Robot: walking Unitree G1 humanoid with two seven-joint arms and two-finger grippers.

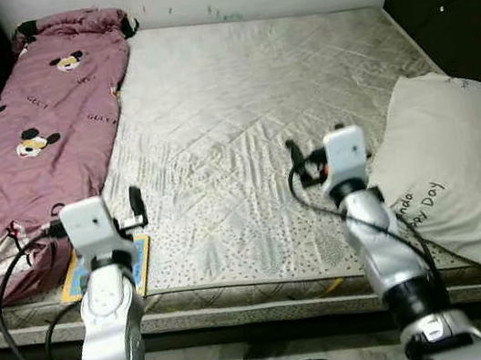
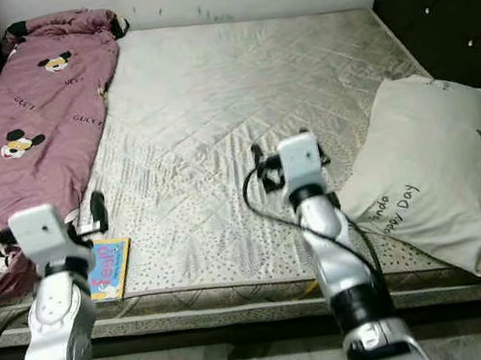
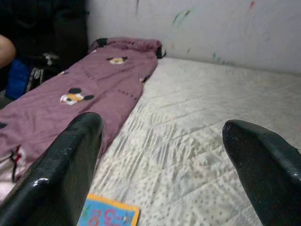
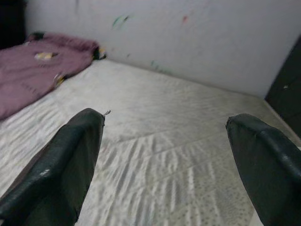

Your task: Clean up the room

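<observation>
Book point(image 2: 107, 268) lies on the mattress point(image 1: 240, 124) edge just below the wide-open, empty left tool point(image 3: 160, 155)

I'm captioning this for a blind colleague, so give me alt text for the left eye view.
A bare quilted white mattress fills the frame, with a pink cartoon-mouse blanket along its left side and a white pillow at its right edge. Two silver robot arms reach over the near edge, the left gripper above a small blue picture book.

A bare quilted mattress point(image 1: 242, 133) carries 3 things: a pink cartoon-print blanket point(image 1: 40, 140) along its left edge, a white pillow point(image 1: 460, 166) at the right edge, and a small blue book point(image 2: 107, 267) near the front left corner.
</observation>
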